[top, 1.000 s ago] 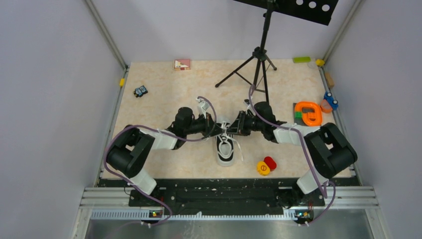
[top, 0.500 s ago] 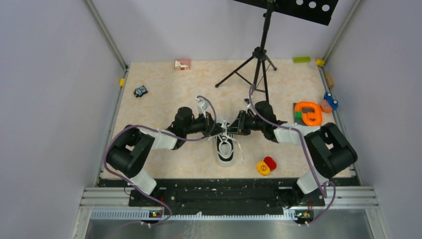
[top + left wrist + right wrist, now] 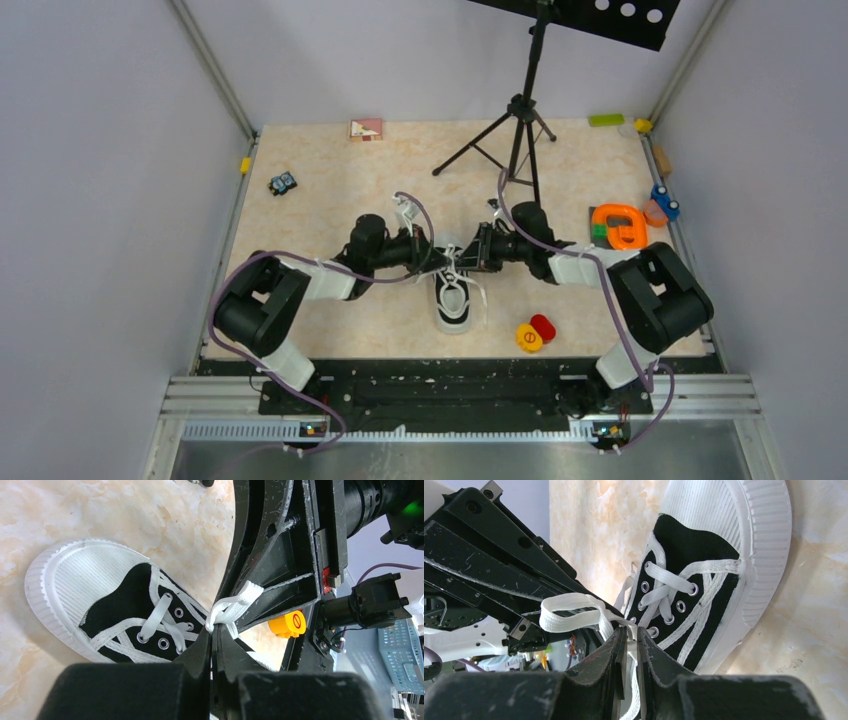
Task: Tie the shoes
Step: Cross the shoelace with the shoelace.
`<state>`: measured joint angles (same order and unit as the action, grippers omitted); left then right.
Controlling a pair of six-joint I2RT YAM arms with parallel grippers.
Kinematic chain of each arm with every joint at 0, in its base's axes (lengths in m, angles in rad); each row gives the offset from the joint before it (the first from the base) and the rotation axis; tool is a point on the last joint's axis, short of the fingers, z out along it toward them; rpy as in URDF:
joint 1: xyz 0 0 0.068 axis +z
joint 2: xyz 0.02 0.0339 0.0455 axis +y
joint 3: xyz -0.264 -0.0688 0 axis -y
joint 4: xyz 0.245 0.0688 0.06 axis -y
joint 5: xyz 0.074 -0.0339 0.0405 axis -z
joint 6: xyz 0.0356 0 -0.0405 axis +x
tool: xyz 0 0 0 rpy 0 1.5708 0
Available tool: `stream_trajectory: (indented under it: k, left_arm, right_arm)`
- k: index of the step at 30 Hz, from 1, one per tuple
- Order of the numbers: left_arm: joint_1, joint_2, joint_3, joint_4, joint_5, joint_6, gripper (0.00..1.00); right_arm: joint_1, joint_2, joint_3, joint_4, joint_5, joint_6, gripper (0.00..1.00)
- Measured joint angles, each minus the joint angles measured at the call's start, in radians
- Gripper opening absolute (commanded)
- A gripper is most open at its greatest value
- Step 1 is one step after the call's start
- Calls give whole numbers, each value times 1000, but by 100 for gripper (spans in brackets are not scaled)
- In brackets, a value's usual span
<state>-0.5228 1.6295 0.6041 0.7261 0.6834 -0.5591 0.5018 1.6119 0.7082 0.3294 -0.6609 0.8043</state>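
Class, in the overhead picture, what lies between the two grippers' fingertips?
White laces of the sneaker, pinched by the left gripper and the right gripper from opposite sides. The top view shows this; both wrist views confirm it.

A robotics lab test cell: a beige marbled table [image 3: 330, 160] boxed in by plain grey walls [image 3: 110, 180] and metal rails [image 3: 460, 392], left arm [image 3: 262, 312] and right arm [image 3: 655, 300] bolted at its near edge, a black tripod [image 3: 520, 120], an orange toy [image 3: 618, 226] and a toy car [image 3: 283, 183] near the edges.
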Motion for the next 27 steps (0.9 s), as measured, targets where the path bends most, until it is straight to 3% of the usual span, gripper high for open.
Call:
stream_trajectory:
  k: [12,22,27]
  left_arm:
    - [7,0,0,7,8,0,0]
    - [14,0,0,2,13,1,0]
    - [14,0,0,-1,16,11,0]
  right_arm:
    - [5,14,26,-6,-23,-19,9]
    - [8,45,48,-9,-45,-27,17]
    - [8,52,48,-8,-53,-27,13]
